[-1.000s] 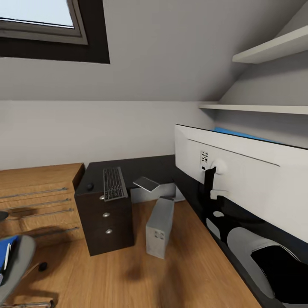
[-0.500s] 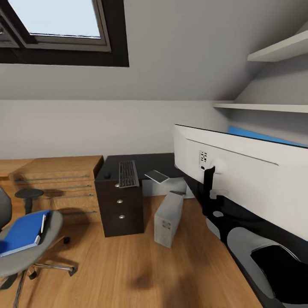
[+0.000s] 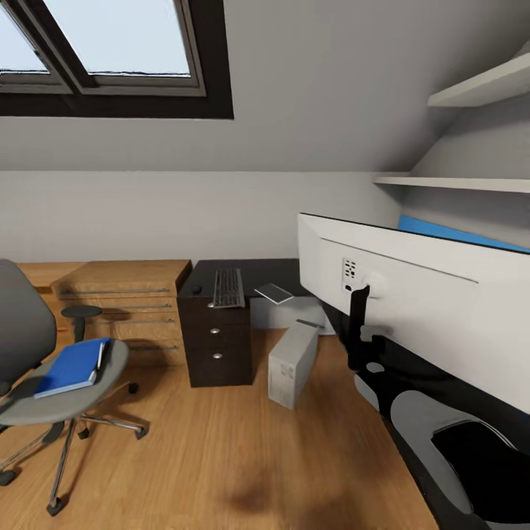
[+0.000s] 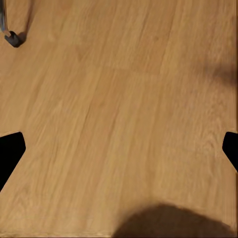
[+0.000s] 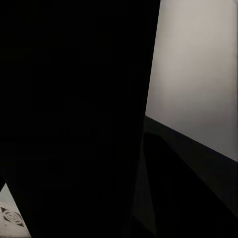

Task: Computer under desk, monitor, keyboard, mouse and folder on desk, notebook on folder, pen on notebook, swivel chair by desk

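Note:
The swivel chair (image 3: pixel 33 346) stands on the floor at the left of the head view, apart from the desk (image 3: pixel 269 272). On its seat lies the blue folder (image 3: pixel 70 366) with the white pen (image 3: pixel 99 355) along one edge. The keyboard (image 3: pixel 228 287) and the small black mouse (image 3: pixel 196 289) lie on the desk above the drawer unit (image 3: pixel 217 346). The grey computer (image 3: pixel 293 364) stands on the floor by the desk. The monitor (image 3: pixel 419 294) shows its white back close at the right. My left gripper (image 4: pixel 119 151) is open over bare floor, its fingertips (image 4: pixel 9 153) wide apart.
A wooden chest of drawers (image 3: pixel 125 294) sits against the wall left of the desk. A flat grey slab (image 3: pixel 274 294) lies tilted on the desk. A chair castor (image 4: pixel 12 38) shows in the left wrist view. Part of my right arm (image 3: pixel 456 442) lies low at the right.
The head view has swung left and pulled back: the chair with the folder has come further into the picture, and the desk looks smaller. The monitor has moved along with me; the other things have not moved.

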Robot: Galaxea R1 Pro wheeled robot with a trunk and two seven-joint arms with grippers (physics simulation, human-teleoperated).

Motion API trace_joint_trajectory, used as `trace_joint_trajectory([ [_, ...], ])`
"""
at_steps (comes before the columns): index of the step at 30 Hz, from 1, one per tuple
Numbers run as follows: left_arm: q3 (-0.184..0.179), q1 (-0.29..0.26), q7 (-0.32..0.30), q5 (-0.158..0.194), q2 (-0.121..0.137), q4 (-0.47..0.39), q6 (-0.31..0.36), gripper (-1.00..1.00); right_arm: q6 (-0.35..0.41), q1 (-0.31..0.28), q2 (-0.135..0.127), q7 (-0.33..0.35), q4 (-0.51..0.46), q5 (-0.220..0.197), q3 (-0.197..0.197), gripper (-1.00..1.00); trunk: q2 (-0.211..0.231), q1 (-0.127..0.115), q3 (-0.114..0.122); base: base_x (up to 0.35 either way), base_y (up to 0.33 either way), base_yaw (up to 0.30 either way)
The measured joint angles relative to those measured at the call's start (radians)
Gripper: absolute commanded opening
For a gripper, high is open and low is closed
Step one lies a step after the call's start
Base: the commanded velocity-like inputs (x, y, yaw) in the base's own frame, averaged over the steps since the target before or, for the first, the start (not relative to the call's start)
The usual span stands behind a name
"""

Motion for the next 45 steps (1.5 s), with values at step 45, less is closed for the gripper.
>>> trace_joint_trajectory([
  [45,0.000,0.000,0.000,0.000,0.000,0.000,0.000,1.00,-0.002,0.001,0.000,0.012,-0.008,-0.002,-0.006,-1.00,0.000,0.000,0.000,-0.294,-0.173,0.000],
])
